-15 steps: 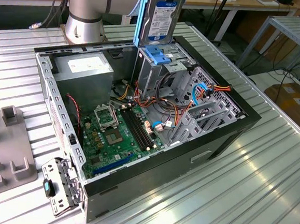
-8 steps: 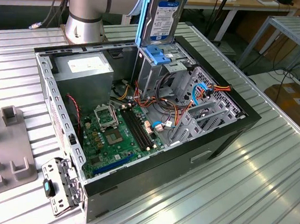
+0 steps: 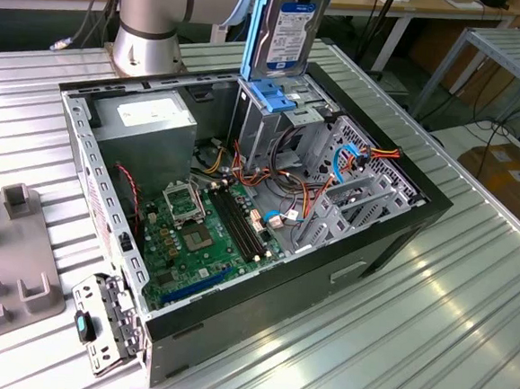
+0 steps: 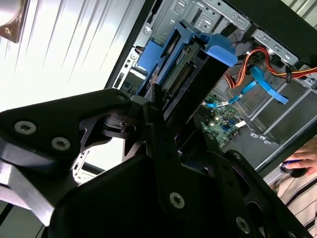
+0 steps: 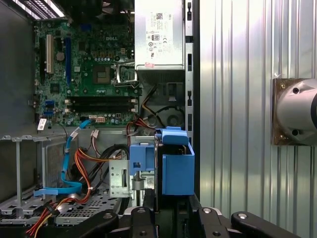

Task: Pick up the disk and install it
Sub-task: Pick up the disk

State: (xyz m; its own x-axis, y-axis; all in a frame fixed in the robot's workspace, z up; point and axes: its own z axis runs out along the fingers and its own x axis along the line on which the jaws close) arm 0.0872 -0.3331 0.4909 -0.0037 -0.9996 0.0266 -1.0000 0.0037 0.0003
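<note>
Grey metal in bright blue carrier rails, the disk [image 3: 291,30] hangs upright above an open computer case [image 3: 402,215]. The black end effector [image 5: 169,199], seen in the first wrist view, is clamped on it edge-on. In the exterior view the disk sits at the frame's 12 o'clock, directly over the grey drive cage [image 3: 263,127], its lower edge just above the cage's blue latch [image 3: 272,96]. The cage stands at the case's 12 o'clock side. A power supply [image 3: 148,123] lies at the cage's 9 o'clock, the green motherboard [image 3: 198,235] at 7 o'clock, and red and orange cables [image 3: 288,206] at 5 o'clock. The arm's base [image 3: 152,24] stands on the ribbed metal surface [image 3: 410,350] at the case's 11 o'clock.
</note>
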